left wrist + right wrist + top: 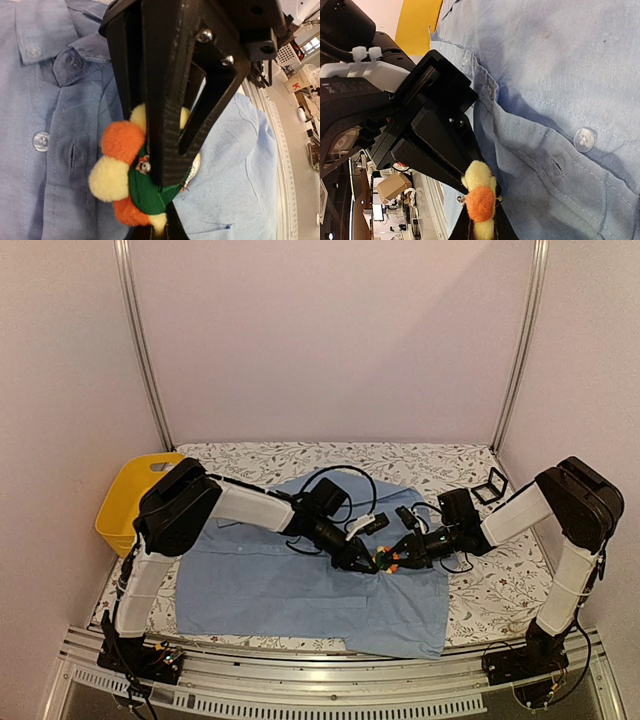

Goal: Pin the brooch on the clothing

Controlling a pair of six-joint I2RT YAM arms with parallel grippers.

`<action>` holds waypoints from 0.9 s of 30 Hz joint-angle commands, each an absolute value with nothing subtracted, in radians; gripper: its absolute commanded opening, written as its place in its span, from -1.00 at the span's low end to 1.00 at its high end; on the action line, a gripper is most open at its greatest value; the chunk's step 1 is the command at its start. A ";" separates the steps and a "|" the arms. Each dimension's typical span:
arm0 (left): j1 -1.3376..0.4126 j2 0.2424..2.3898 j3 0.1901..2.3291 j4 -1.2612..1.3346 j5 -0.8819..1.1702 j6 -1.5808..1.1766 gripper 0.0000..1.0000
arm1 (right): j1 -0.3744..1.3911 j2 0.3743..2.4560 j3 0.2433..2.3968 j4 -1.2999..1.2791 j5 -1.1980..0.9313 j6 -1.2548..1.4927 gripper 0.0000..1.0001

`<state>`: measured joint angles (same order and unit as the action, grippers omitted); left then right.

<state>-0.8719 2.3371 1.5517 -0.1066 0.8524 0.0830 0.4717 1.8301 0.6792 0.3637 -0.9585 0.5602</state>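
One small flower brooch (122,175) sits right at the tips of both grippers, close over the front of the blue shirt (240,150). The right gripper (400,557) is clenched on it, with the petals edge-on between its fingers. The left gripper (167,170) is closed too, its tips pressed on the green back (147,192) where a small metal pin shows. Whether it pinches the pin itself I cannot tell.

Seen from the left hand, the shirt's button strip lies just left of the brooch, with one buttonhole (73,155) and a white button (41,141) near. I judge the pin must enter that cloth sideways, so the green back should turn toward the shirt.

The only readable writing is a red letter K on a pale box (298,86), far beyond the table.
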 commanded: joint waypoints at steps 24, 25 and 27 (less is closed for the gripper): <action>-0.877 2.201 1.519 -0.159 0.896 0.021 -1.00 | 0.488 1.587 0.635 0.166 -0.838 0.377 0.21; -0.878 2.201 1.521 -0.163 0.902 0.024 -1.00 | 0.488 1.584 0.634 0.166 -0.838 0.375 0.23; -0.878 2.203 1.526 -0.174 0.906 0.028 -1.00 | 0.488 1.579 0.632 0.167 -0.842 0.366 0.26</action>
